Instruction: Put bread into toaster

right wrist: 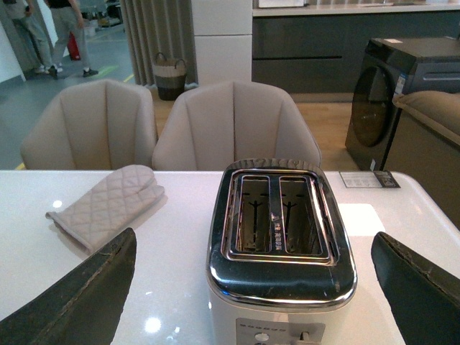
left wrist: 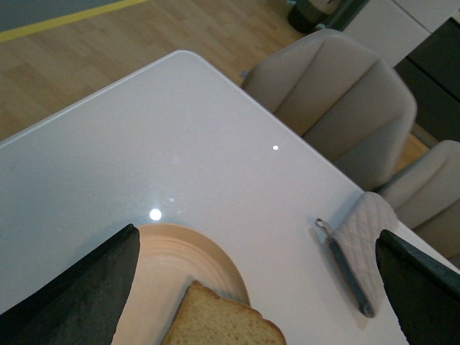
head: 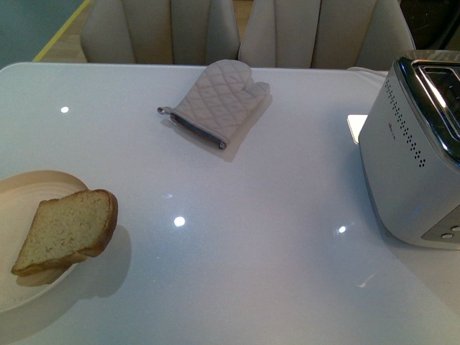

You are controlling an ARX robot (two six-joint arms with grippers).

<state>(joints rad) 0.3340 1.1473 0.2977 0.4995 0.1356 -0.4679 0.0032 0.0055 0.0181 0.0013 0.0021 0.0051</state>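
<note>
White glossy surface fronts beige chairs. At our left the tan speckled slice of bread with brown crust lies on the round beige plate, crust end overhanging the rim, well apart from the boxy white toaster with chrome slots at our right. Our left jaws stand wide over the plate, our right jaws wide over the toaster, both empty. We judge a hard pinch could crush the slice; a tilted entry could snag the slot edge.
</note>
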